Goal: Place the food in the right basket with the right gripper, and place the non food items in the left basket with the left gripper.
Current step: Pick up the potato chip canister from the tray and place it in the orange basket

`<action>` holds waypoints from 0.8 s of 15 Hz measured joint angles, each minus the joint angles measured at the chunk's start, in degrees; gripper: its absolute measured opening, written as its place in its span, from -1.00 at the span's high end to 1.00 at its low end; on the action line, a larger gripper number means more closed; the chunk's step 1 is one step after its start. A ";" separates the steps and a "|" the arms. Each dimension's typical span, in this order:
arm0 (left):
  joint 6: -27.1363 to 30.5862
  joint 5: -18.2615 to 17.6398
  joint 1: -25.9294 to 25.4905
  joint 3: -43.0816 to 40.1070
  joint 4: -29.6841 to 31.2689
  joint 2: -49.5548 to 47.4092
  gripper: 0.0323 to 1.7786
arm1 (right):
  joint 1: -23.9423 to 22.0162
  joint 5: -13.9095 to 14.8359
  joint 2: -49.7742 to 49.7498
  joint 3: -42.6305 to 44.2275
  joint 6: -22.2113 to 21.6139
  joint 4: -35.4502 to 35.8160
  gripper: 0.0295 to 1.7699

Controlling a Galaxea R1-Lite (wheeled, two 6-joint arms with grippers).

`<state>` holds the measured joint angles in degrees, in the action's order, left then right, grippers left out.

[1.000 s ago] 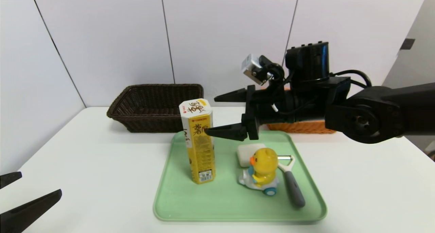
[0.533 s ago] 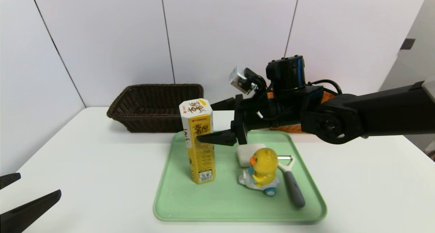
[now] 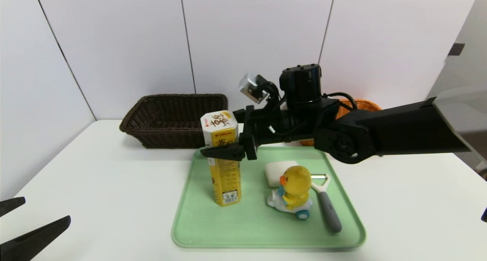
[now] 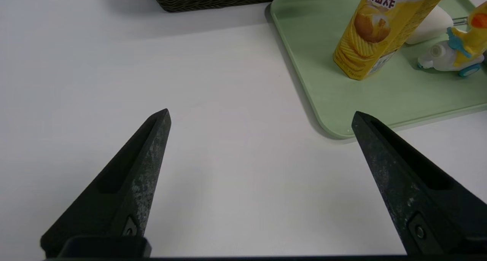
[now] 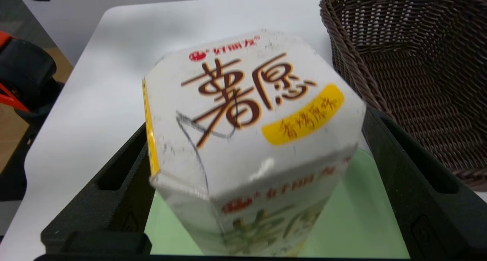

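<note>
Upright on the left half of the green tray (image 3: 236,230), the chip box (image 3: 222,158) stands tall — yellow sides, white six-sided top with brown lettering. Around its upper part sits the right gripper (image 3: 224,137), reaching in from the right with one finger (image 3: 220,152) crossing the box's front face and the other passing behind it. From the right wrist view the box top (image 5: 247,112) fills the space between the two black fingers (image 5: 118,192), which stand apart on either side of it; whether they press the cardboard I cannot tell, but they are not closed together.

Just right of the box on the same tray lies a white soap bar (image 3: 277,171), and touching its front is a yellow duck toy (image 3: 293,190) on a white wheeled base. Beside the duck, nearer the tray's right rim, a peeler (image 3: 326,204) lies with its grey handle pointing toward the front edge.

Behind the tray on the white counter (image 3: 95,185) sit the two baskets: the dark brown one (image 3: 171,120) at back left, near the box, and the orange one (image 3: 361,105) at back right, mostly hidden by the right arm.

Low at the front left corner the left gripper (image 3: 23,223) rests over bare counter, well apart from the tray — its fingers (image 4: 129,188) spread wide with nothing between them, the tray's corner (image 4: 331,128) and the box's base (image 4: 361,63) showing beyond.
</note>
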<state>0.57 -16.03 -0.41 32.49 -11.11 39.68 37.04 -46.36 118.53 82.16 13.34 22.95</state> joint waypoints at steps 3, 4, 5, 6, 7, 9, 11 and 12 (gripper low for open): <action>0.13 0.73 0.00 0.15 0.02 0.12 -0.90 | 1.50 0.04 1.23 0.55 -2.60 3.23 -0.92; 0.13 0.82 0.00 0.15 0.02 0.11 -0.90 | 1.72 0.04 1.54 0.69 -2.65 3.30 -0.92; 0.11 0.88 0.00 0.15 -0.05 0.01 -0.90 | 1.79 0.04 1.73 0.88 -2.62 3.33 -0.92; 0.06 0.88 0.00 0.12 -0.05 -0.02 -0.90 | 1.79 0.02 1.82 0.99 -2.68 3.34 -0.92; 0.09 0.85 0.00 0.09 -0.07 -0.10 -0.90 | 1.77 0.06 1.84 1.02 -2.76 3.30 -0.81; 0.09 0.88 0.00 0.04 -0.07 -0.13 -0.90 | 1.88 0.22 1.80 1.07 -2.78 3.41 -0.43; 0.06 0.88 0.00 0.00 -0.09 -0.24 -0.90 | 1.77 0.22 1.65 1.07 -2.86 3.45 -0.13; 0.06 0.85 0.00 -0.05 -0.09 -0.33 -0.90 | 1.68 0.24 1.49 1.02 -3.01 3.74 -0.04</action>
<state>0.63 -15.18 -0.41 32.44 -11.19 39.35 38.72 -46.12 120.02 83.19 10.33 26.70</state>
